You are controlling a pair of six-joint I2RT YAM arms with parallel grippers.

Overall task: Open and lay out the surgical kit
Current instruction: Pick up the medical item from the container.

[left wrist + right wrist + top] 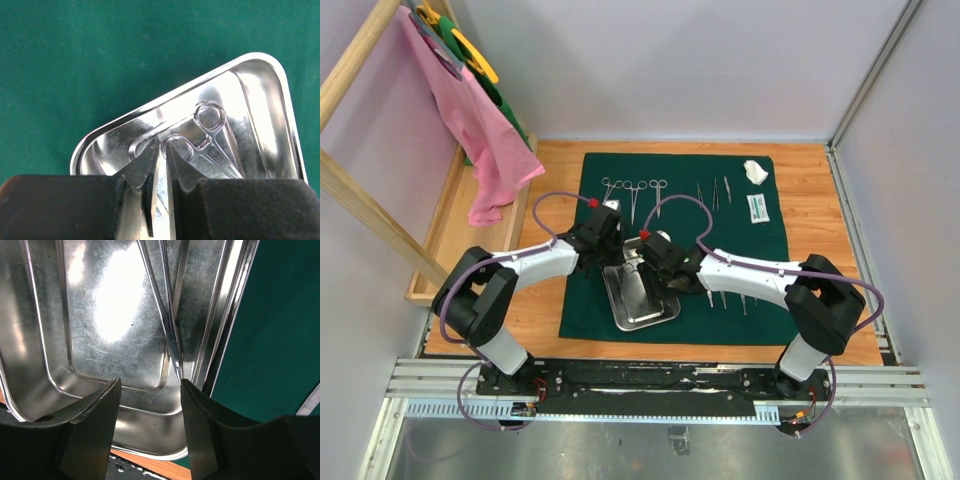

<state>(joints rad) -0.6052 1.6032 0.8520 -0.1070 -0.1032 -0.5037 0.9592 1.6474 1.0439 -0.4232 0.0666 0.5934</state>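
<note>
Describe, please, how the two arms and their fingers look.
Both the left arm and the right arm have white link shells with black joints and bases. A thin lilac cable loops along each one. A small red cap sits near each wrist. The fingers are matte black and wedge-shaped.

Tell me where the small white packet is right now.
In the top view, the small white packet lies on the green cloth, far right side, just below the gauze wad.

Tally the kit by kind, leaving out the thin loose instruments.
Green cloth wrap: 1
Steel tray: 1
White gauze wad: 1
White packet: 1
Total: 4
</note>
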